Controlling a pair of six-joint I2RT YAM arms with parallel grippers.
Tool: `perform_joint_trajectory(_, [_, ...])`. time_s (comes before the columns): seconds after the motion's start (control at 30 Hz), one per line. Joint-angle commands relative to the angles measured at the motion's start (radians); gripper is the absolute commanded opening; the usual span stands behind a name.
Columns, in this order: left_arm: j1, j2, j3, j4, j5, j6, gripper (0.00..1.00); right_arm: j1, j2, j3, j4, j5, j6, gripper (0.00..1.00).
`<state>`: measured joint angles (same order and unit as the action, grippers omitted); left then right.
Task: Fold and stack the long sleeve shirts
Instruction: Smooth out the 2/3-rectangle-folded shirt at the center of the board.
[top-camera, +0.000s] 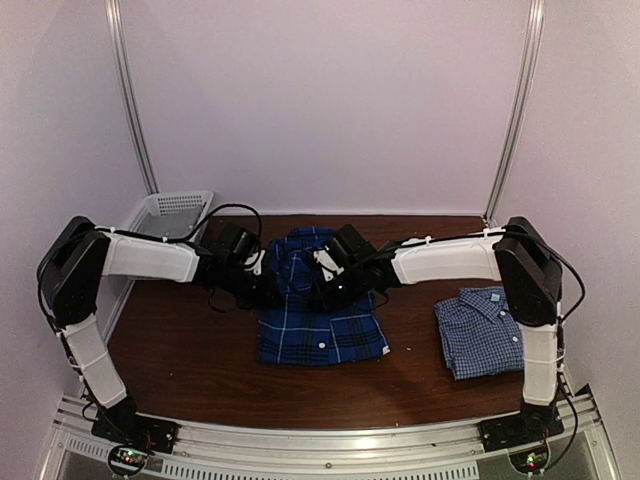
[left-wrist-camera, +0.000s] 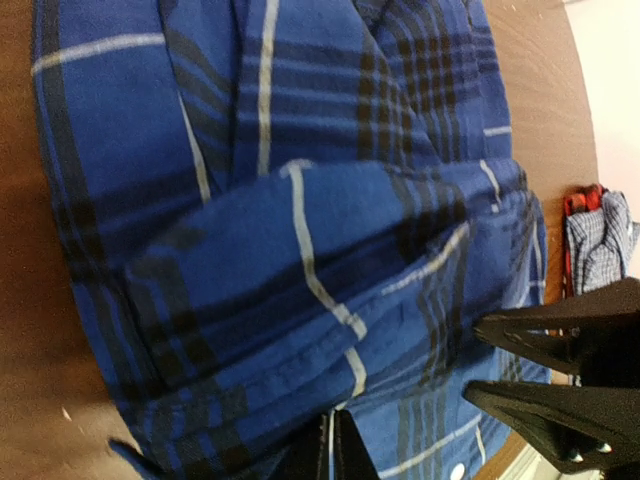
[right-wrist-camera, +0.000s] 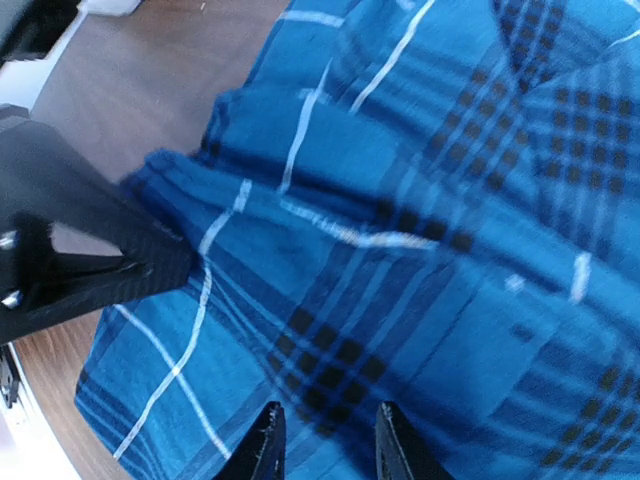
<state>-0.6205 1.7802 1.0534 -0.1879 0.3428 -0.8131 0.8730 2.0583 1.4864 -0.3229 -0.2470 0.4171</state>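
Two arms bend inward over the brown table and meet near the middle of the top view. At the upper left of that view a white mesh basket sits at the table's far left corner, apart from any cloth. Just below it the left arm runs rightward from the left edge. The left gripper ends at the left side of the dark plaid shirt. In the left wrist view its fingers sit at the bottom centre, pressed together with barely a sliver between them, right against a stitched hem. In the right wrist view the same black fingers enter from the left edge and taper onto a folded edge of the cloth, so this gripper is clamped on the shirt's edge.

The dark plaid shirt lies in the centre of the top view, collar toward the top of the frame. Its lower part is flat and squarish, and its upper part is rumpled under the two wrists.

The right gripper comes in from the right arm over the shirt's upper middle. Its fingertips stand a narrow gap apart at the bottom centre of the right wrist view, with plaid cloth showing in the gap. Whether they pinch that cloth I cannot tell.

The pale check shirt rests in the lower right of the top view. It is folded into a compact rectangle with the collar up, well apart from the dark one, and its right edge is hidden behind the right arm.
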Motion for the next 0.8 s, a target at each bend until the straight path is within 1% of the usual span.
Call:
perform_joint_trajectory(0.0, [0.046,0.097,0.105,-0.018,-0.076,0.068,0.03,-0.056,0.005,0.054,-0.018,0.011,-0.014,0.35])
perform_joint_trajectory(0.17, [0.072,0.169,0.151,-0.039,-0.097,0.086,0.02,-0.075,-0.023,0.037,-0.04,0.02,-0.025,0.37])
perform_joint_trajectory(0.4, [0.076,0.175,0.132,-0.037,-0.102,0.091,0.02,-0.075,-0.067,-0.035,-0.014,0.045,-0.024,0.41])
perform_joint_trajectory(0.57, [0.077,0.156,0.163,-0.053,-0.111,0.116,0.03,-0.097,0.02,0.027,-0.047,0.1,-0.037,0.41])
perform_joint_trajectory(0.77, [0.076,0.113,0.231,-0.115,-0.129,0.149,0.06,-0.133,0.087,0.099,-0.069,0.099,-0.036,0.41])
